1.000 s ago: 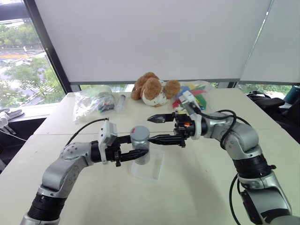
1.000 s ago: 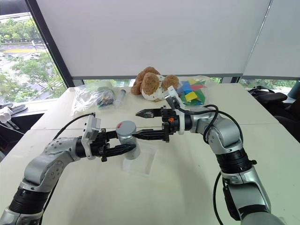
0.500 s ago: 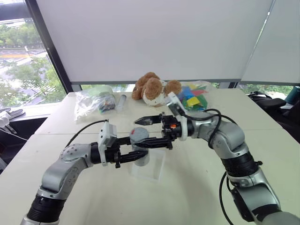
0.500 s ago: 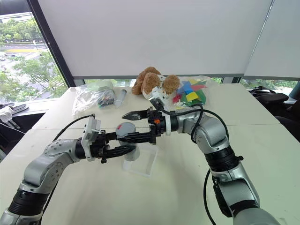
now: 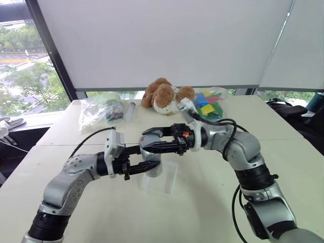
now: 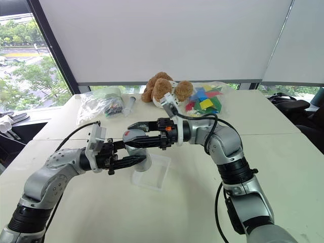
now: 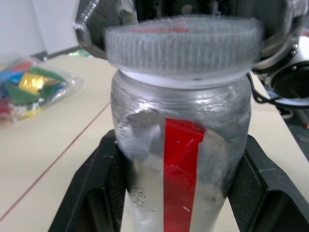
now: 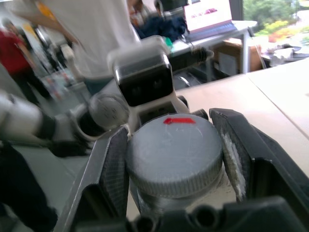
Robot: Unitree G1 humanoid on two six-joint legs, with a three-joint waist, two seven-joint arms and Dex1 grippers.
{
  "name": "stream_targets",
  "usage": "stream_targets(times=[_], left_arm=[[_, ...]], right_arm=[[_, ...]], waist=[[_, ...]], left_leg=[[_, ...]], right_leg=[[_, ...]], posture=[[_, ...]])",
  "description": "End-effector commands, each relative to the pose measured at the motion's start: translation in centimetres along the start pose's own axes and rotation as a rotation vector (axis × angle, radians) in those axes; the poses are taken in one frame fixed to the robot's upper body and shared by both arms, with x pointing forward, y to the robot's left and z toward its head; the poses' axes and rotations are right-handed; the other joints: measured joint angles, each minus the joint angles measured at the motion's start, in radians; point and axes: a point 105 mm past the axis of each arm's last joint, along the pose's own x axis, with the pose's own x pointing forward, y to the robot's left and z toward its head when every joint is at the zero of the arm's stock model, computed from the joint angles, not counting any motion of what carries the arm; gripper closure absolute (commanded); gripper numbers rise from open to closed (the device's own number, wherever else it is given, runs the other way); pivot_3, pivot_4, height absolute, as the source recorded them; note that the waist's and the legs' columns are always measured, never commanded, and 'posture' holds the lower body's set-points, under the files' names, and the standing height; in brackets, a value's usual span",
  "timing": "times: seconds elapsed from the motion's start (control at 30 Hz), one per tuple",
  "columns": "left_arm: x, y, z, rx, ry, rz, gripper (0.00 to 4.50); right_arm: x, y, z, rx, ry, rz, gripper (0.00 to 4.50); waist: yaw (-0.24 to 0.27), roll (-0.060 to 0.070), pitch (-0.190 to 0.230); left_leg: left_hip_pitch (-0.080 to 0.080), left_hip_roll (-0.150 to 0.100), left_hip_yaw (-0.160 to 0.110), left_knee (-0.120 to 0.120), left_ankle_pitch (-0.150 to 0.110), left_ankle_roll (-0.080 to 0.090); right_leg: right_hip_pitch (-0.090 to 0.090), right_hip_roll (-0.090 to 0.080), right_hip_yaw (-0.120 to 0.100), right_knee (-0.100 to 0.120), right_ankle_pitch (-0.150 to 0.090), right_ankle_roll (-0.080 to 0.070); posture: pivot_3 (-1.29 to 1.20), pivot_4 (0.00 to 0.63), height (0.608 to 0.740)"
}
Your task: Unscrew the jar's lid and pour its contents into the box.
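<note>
The silver-grey jar [image 5: 152, 168] with a red stripe [image 7: 179, 169] is held upright over the clear box [image 5: 166, 183]. My left gripper [image 5: 152, 158] is shut on the jar's body, a black finger [image 7: 89, 193] on each side. The ribbed lid [image 8: 174, 155] sits on the jar's top. My right gripper [image 5: 146, 141] reaches in from the right and is shut on the lid, its fingers [image 8: 112, 174] pressed against the rim. The contents are hidden inside the jar.
A brown teddy bear [image 5: 164, 96] sits at the back of the table, with a bag of colourful pieces [image 5: 210, 104] to its right. A clear bag [image 5: 101, 109] and a small tube [image 5: 130, 111] lie at the back left. Blurred people stand beyond the table [image 8: 24, 43].
My right gripper moved left until its open fingers straddled the lid, then shut on it. The left gripper and the jar stayed where they were.
</note>
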Motion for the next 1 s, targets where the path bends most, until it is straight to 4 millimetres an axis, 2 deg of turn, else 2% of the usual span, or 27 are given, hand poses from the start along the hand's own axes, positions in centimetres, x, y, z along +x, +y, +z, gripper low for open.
stream_targets(times=[0.03,0.07,0.13,0.3,0.47,0.53,0.6,0.67,0.8,0.97,1.0], left_arm=[[-0.5,0.0,0.2,0.016,0.010,0.006,2.38],[-0.6,0.1,0.2,0.018,0.009,0.009,2.38],[-0.9,0.4,0.4,0.022,0.002,0.025,2.38],[-1.6,1.0,0.9,0.023,-0.020,0.062,2.38],[-3.4,2.4,1.0,0.015,-0.016,0.161,2.38],[-3.9,2.7,0.9,0.012,-0.007,0.176,2.38],[-4.0,3.0,0.9,0.010,-0.004,0.179,2.38],[-4.1,3.0,0.9,0.009,-0.005,0.178,2.38],[-3.8,3.4,0.6,0.008,0.006,0.163,2.38],[-3.8,3.5,0.5,0.016,0.022,0.152,2.38],[-3.8,3.6,0.4,0.021,0.028,0.150,2.38]], right_arm=[[-2.7,1.1,4.4,0.051,-0.204,0.013,2.21],[-3.2,1.1,4.5,0.056,-0.215,-0.008,2.21],[-5.4,0.2,3.3,-0.044,-0.149,-0.151,2.21],[-13.1,-2.0,0.5,-0.253,-0.053,-0.558,2.21],[-21.1,-2.0,-4.1,-0.296,0.036,-0.847,2.21],[-23.3,-1.9,-6.4,-0.317,0.094,-0.928,2.21],[-24.5,-1.8,-8.5,-0.322,0.135,-0.967,2.21],[-24.8,-1.6,-9.8,-0.324,0.168,-0.961,2.21],[-26.1,-1.7,-13.9,-0.285,0.198,-1.042,2.21],[-27.0,-1.6,-15.2,-0.216,0.146,-1.095,2.21],[-27.2,-1.6,-15.2,-0.195,0.130,-1.104,1.71]], waist=[[0.003,0.000,0.000],[0.004,0.000,0.000],[0.005,0.000,0.000],[0.004,-0.001,-0.001],[0.000,-0.001,0.000],[0.001,-0.001,0.000],[0.000,-0.001,0.000],[-0.002,0.000,0.000],[-0.003,-0.001,0.000],[-0.001,0.000,0.000],[-0.001,0.000,0.000]], left_leg=[[0.000,0.000,0.000,0.000,0.000,0.000],[0.000,0.000,-0.001,0.000,0.000,0.000],[0.000,0.000,-0.001,0.000,0.000,0.000],[0.000,-0.001,0.000,0.001,0.000,0.000],[0.001,0.000,0.001,0.000,0.000,0.000],[0.003,0.001,0.001,0.000,0.000,0.000],[0.006,0.001,0.002,-0.001,0.000,0.000],[0.009,0.001,0.003,-0.001,0.000,0.000],[0.010,0.004,0.004,0.000,0.000,0.000],[0.010,0.005,0.004,-0.001,0.000,0.000],[0.010,0.005,0.004,-0.001,0.000,0.000]], right_leg=[[0.000,0.000,0.000,0.000,0.000,0.000],[0.000,0.000,0.000,0.000,0.000,0.000],[0.000,0.000,0.000,0.000,0.000,0.000],[0.002,0.000,0.000,-0.001,0.000,0.000],[0.002,0.001,0.000,0.000,0.000,0.000],[0.003,0.001,0.000,-0.001,0.000,0.000],[0.007,0.001,0.000,-0.001,0.000,0.000],[0.008,0.001,0.001,-0.001,0.000,0.000],[0.010,0.004,0.002,-0.001,0.000,0.000],[0.009,0.005,0.003,-0.001,0.000,-0.001],[0.010,0.005,0.003,-0.001,0.000,-0.001]], posture=[[0.00,0.150,0.740],[0.00,0.150,0.740],[0.00,0.150,0.740],[0.00,0.150,0.740],[0.00,0.150,0.740],[0.00,0.150,0.740],[0.00,0.150,0.740],[0.00,0.150,0.740],[0.00,0.150,0.740],[0.00,0.150,0.740],[0.00,0.150,0.740]])
